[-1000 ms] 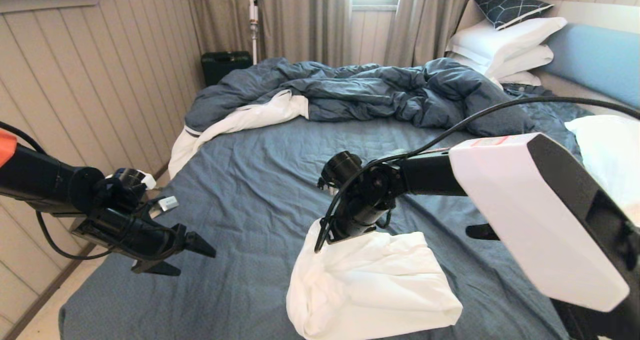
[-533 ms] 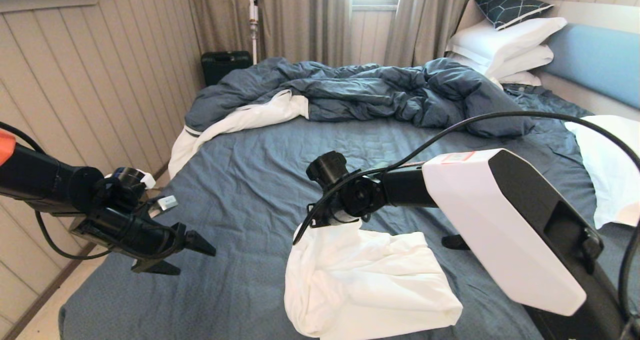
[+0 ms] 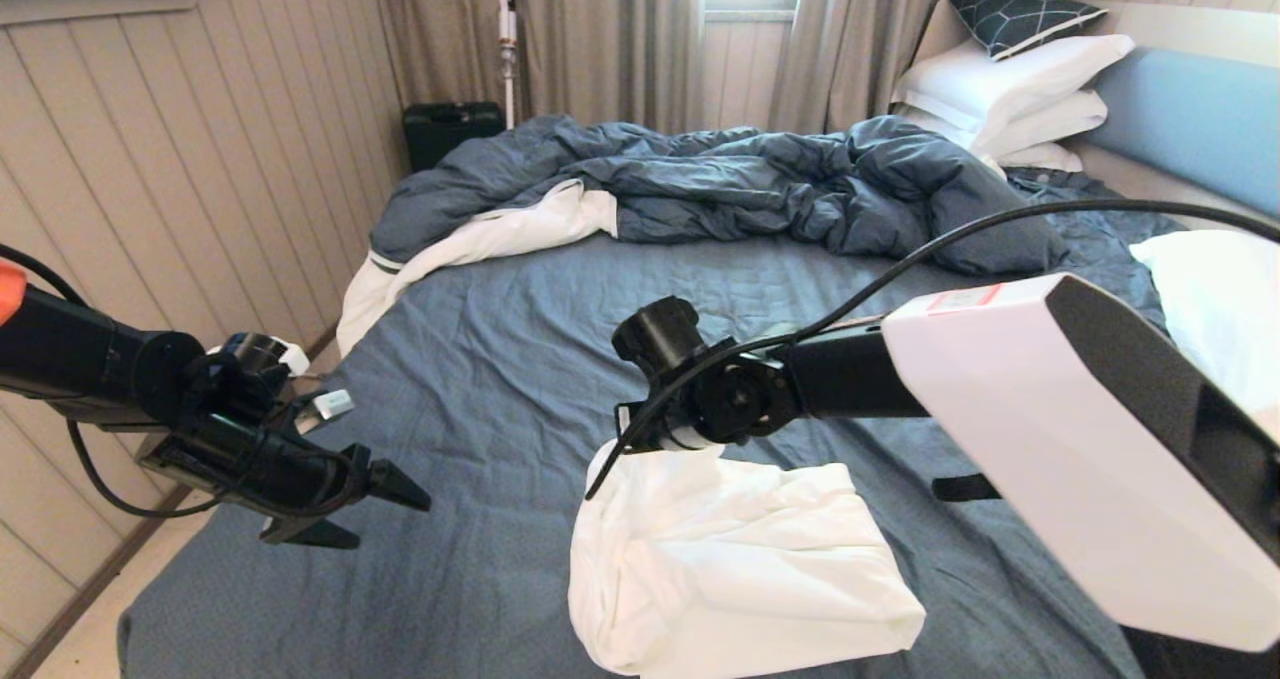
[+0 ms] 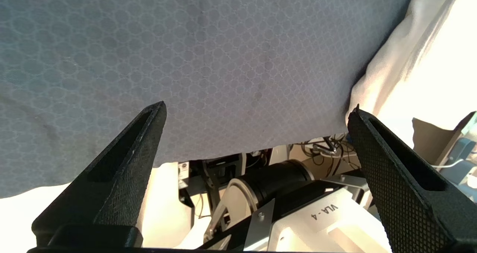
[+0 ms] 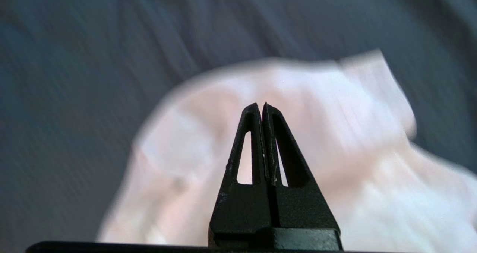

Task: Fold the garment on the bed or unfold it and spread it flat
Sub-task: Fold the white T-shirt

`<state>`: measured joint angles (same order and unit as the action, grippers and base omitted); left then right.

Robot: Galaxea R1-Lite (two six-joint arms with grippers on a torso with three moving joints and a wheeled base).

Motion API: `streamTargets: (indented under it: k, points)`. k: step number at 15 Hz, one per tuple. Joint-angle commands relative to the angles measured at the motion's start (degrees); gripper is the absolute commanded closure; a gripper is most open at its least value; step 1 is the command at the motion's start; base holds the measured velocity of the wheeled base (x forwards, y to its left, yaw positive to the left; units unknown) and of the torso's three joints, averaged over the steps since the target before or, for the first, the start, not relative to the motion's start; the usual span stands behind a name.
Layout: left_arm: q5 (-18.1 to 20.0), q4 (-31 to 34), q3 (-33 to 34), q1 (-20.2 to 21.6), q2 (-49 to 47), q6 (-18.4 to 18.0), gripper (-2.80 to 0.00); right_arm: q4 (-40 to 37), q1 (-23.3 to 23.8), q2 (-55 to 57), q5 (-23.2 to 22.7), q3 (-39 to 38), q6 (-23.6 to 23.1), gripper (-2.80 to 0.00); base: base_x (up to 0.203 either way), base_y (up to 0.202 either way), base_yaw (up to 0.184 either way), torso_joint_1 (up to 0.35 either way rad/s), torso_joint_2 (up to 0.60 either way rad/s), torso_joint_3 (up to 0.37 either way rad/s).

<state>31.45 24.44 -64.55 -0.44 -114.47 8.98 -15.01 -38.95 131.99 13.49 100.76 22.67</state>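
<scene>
On your left, the left end effector hangs over the near left part of the bed, its two black fingers spread wide with nothing between them. In the left wrist view those fingers frame bare grey-blue sheet patterned with small rings, and the white garment shows only at the edge of that view.

Moving toward the middle, the garment lies on the sheet near the front edge of the bed. It is a white, soft heap, loosely bunched rather than flat: the left side is rolled into a thick rounded fold, the right side falls in a broader smooth panel with a straight lower hem, and shallow creases run across the top. You see no print on the cloth that faces up.

Directly above the garment's back edge sits the right arm's wrist; its end effector is hidden behind the wrist in the head view. In the right wrist view the right end effector has its two black fingers pressed together tip to tip, pointing down at the white cloth, and no fabric is caught between them.

Farther back, a rumpled dark-blue duvet with white lining crosses the bed. At far right, white pillows are stacked against the light-blue headboard.
</scene>
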Motion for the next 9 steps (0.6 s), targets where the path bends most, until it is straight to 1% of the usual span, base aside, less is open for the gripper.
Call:
streamTargets:
  k: [1,3,5,6,9]
  points:
    - [0.19,0.17,0.04,0.0,0.04,0.07,-2.8,-0.14,-0.03,-9.26,-0.97,-11.97,-0.08,0.0,0.0,0.0,0.0,0.0,0.0,0.0]
    - [0.19,0.17,0.04,0.0,0.04,0.07,-2.8,-0.12,0.76,-15.24,-2.32,-22.45,-0.25,0.0,0.0,0.0,0.0,0.0,0.0,0.0]
    - [0.19,0.26,0.04,0.0,0.04,0.07,-2.8,0.08,1.81,-19.18,-4.05,-29.48,-0.33,0.0,0.0,0.0,0.0,0.0,0.0,0.0]
    - [0.28,0.26,0.04,0.0,0.04,0.07,-2.8,0.13,2.03,-19.42,-5.36,-31.4,-0.4,0.0,0.0,0.0,0.0,0.0,0.0,0.0]
    - [0.28,0.26,0.04,0.0,-0.05,0.07,-2.8,0.31,2.03,-17.09,-7.02,-33.66,-0.43,0.0,0.0,0.0,0.0,0.0,0.0,0.0]
